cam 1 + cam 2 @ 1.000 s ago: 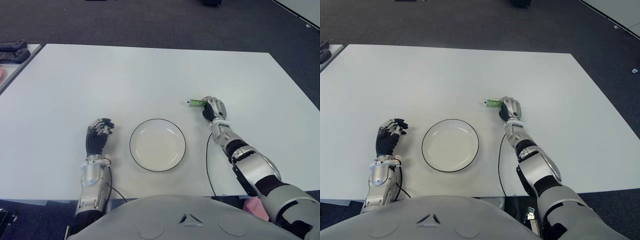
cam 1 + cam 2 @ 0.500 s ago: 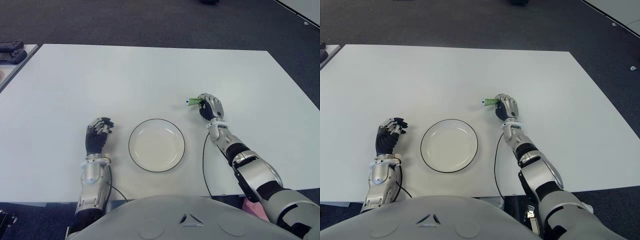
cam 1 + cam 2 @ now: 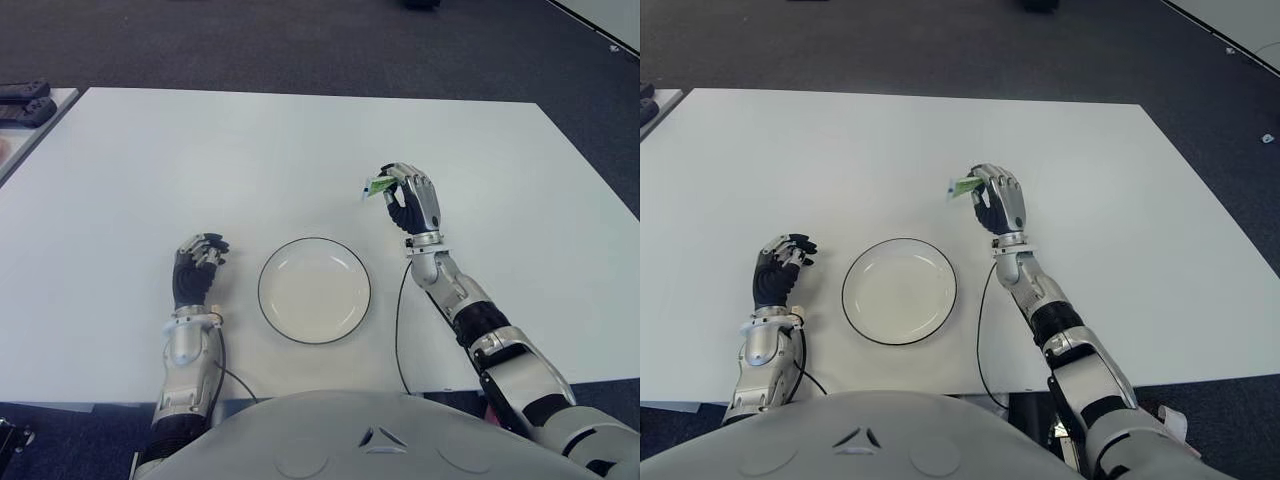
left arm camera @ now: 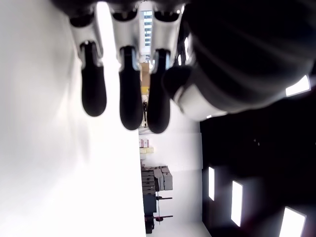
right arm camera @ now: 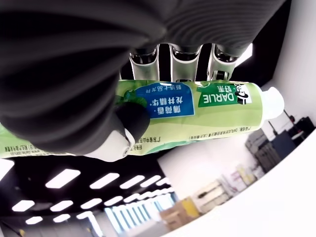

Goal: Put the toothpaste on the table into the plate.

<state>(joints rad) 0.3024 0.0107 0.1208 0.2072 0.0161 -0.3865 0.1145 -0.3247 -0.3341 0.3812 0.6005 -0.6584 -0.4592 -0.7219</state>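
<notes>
While right hand (image 3: 412,200) gripped toothpaste (image 5: 197,116) above tabletop (image 3: 300,140), I judged: carry low over plate (image 3: 275,315), release gently. Left hand (image 3: 196,268) curled, empty, beside plate's left.

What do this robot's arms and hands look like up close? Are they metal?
Both arms are silver-grey shells with black joints. The left hand and right hand have silvery finger segments, rounded black fingertips and dark palms. A thin black cable hangs beside the right forearm.
</notes>
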